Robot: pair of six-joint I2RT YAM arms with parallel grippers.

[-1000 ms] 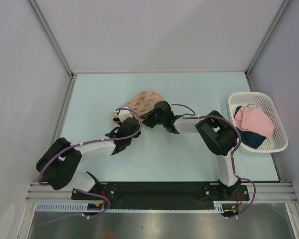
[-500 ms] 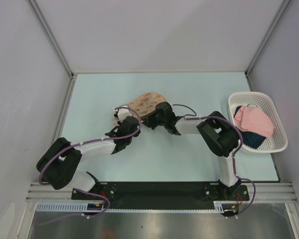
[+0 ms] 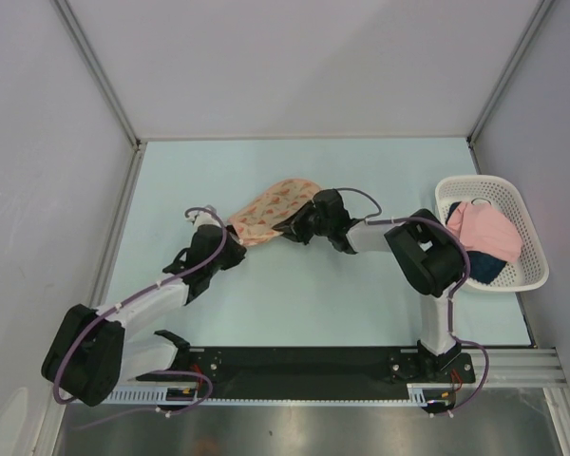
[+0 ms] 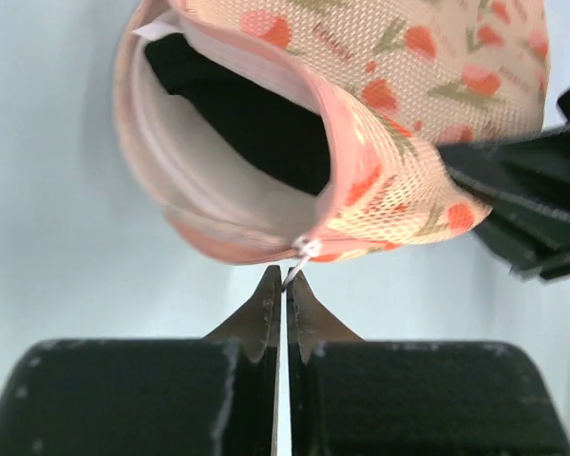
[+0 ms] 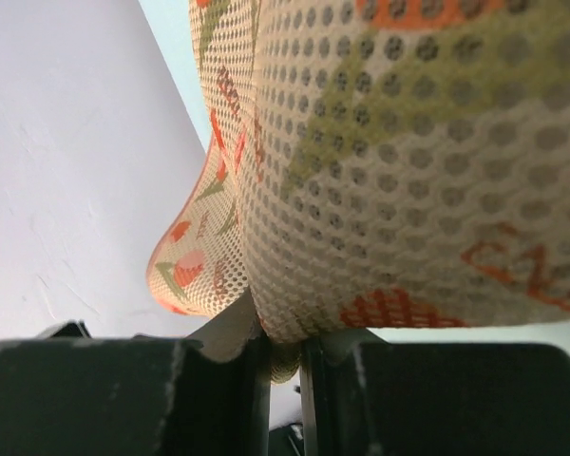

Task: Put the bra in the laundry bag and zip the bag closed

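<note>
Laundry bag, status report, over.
Left pincer shut on zip pull. Right pincer clamps laundry bag edge. Bra inside, mouth half open. Nothing blocking.

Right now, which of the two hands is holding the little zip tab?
The left hand: it is shut on the small white zip tab at the open rim of the laundry bag. The right hand only pinches the bag's mesh fabric.
</note>
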